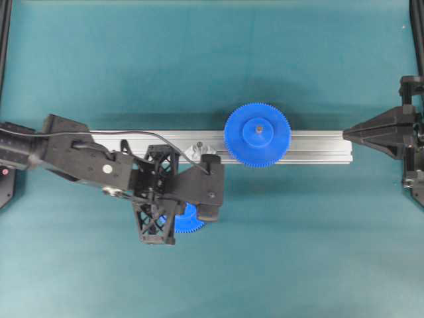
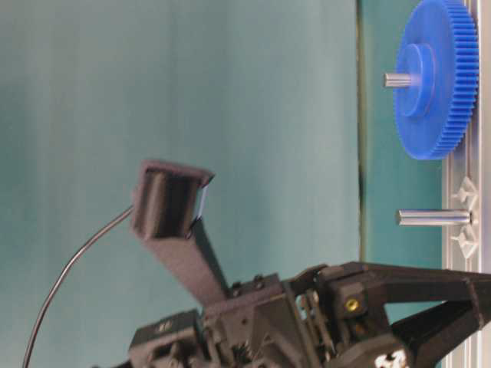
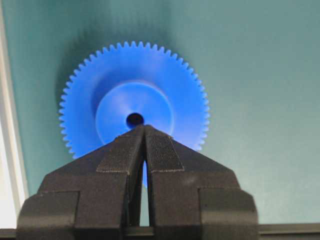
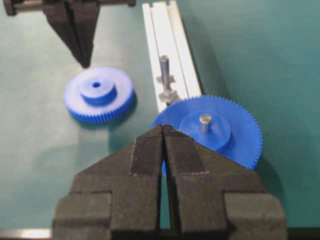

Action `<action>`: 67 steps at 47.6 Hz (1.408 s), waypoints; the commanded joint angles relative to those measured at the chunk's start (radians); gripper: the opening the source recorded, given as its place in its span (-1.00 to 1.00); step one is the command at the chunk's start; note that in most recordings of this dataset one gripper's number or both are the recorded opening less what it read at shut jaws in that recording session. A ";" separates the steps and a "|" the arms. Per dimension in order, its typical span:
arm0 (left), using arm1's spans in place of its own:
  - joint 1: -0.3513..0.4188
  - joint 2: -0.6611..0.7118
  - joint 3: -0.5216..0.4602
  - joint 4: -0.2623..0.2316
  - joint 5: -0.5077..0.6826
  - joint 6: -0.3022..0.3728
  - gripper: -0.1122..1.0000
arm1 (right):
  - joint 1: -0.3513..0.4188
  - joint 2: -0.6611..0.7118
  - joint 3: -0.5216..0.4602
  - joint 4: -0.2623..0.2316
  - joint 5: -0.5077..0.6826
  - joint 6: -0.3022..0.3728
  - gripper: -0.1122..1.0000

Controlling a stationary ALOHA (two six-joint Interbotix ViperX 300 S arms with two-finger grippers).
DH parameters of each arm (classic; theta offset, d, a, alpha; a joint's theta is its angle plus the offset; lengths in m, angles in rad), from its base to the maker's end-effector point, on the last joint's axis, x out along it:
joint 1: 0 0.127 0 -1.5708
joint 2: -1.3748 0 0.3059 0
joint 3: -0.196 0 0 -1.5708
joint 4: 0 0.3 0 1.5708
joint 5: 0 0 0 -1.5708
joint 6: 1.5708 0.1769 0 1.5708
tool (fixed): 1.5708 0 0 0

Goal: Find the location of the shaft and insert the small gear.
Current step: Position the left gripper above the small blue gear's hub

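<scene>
Counting two blue gears, the small gear (image 4: 99,94) and larger gear (image 4: 210,130), two shafts (image 4: 165,75), both grippers' fingers pressed together.

Work surface: teal matte tabletop (image 1: 199,53), directly below the left claw (image 3: 144,129) and spreading out on every side of it; same surface below the right claw (image 4: 163,129).

Fixture: silver slotted aluminium rail (image 1: 318,147), flat on the tabletop, running between the two claws and ending just short of the right claw's tip.

Frame: one black frame post (image 1: 5,40) at the table edge behind the left claw, a second post (image 1: 417,33) behind the right claw.

Backdrop: plain teal wall (image 2: 192,92) beyond the left claw in the table-level view.

Lighting: even and diffuse; soft-edged shadows on the tabletop beneath the left claw.
</scene>
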 commanded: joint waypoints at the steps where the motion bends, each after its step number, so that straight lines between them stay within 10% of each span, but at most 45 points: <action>1: -0.003 -0.003 -0.035 0.003 0.011 0.003 -0.78 | -0.003 0.005 -0.009 0.002 -0.005 0.009 -0.79; 67: -0.003 0.067 -0.110 0.003 0.123 -0.003 -0.71 | -0.003 0.002 0.006 0.000 -0.005 0.009 -0.79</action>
